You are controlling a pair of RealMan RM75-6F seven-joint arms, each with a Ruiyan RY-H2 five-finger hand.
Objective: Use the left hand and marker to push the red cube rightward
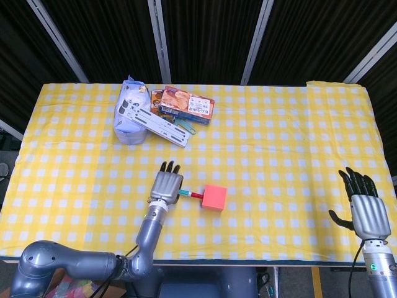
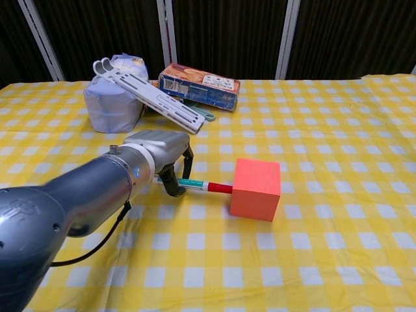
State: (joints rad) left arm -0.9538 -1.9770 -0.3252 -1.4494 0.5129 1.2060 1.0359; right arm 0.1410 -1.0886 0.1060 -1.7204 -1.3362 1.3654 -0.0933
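The head view looks steeply down on the whole yellow-checked table (image 1: 279, 143) from its near edge; the chest view sits low, closer, sharing the table's left-centre.

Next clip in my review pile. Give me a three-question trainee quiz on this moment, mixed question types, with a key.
1. True or false: the red cube touches the red cap end of the marker.
2. Which hand holds the marker? A) left hand B) right hand C) neither
3. Fill in: the white slotted stand leans on the pale blue ____, beside the snack box.

Key
1. True: the cap meets the cube's left face.
2. A. The right hand holds nothing, its fingers apart at the table's right edge.
3. Bag.
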